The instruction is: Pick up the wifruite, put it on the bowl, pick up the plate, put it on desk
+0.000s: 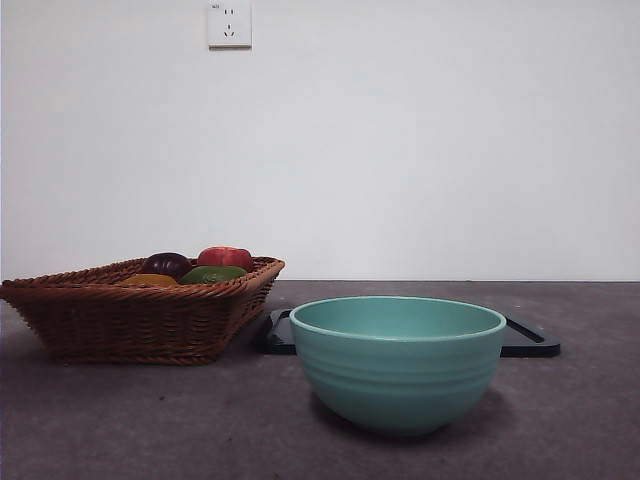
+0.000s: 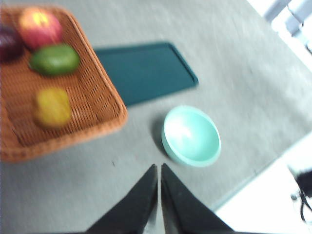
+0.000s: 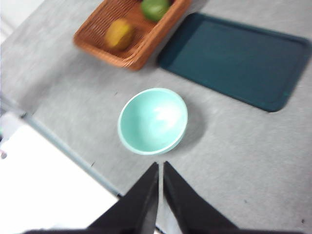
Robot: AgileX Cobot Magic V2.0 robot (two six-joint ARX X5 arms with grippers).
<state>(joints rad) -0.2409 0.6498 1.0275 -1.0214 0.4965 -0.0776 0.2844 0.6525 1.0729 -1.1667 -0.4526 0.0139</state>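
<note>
Nothing started yet: both arms are up high, neither shows in the front view. The left gripper (image 2: 159, 168) has its jaws pressed together on nothing, hanging well above the desk (image 1: 580, 420). The right gripper (image 3: 160, 166) is the same, jaws together and empty, above the desk edge near the bowl (image 1: 398, 362).

The fruit to grab (image 2: 51, 106), orange-yellow with dull skin, is lying in the wicker basket (image 1: 140, 320). In the front view it is just a sliver (image 1: 150, 280) showing over the basket rim. Taking the basket as a clock from the front, it sits around 7 o'clock, with the green fruit (image 1: 212, 273) at about 4, the red one (image 1: 225, 257) near 1 and the dark purple one (image 1: 166, 264) near 11.

The bowl is empty and sits on the desk out in front of the dark tray (image 1: 530, 340), at roughly 3 o'clock from the basket. The tray is flat on the desk behind the bowl, with nothing on it.

The step in hand looks like the first one, reaching for the fruit. My guess is the left arm takes it, as the basket is nearer in its view. The next move calls for opening the jaws, coming down into the basket clear of the green fruit, and closing across the fruit's short side.
</note>
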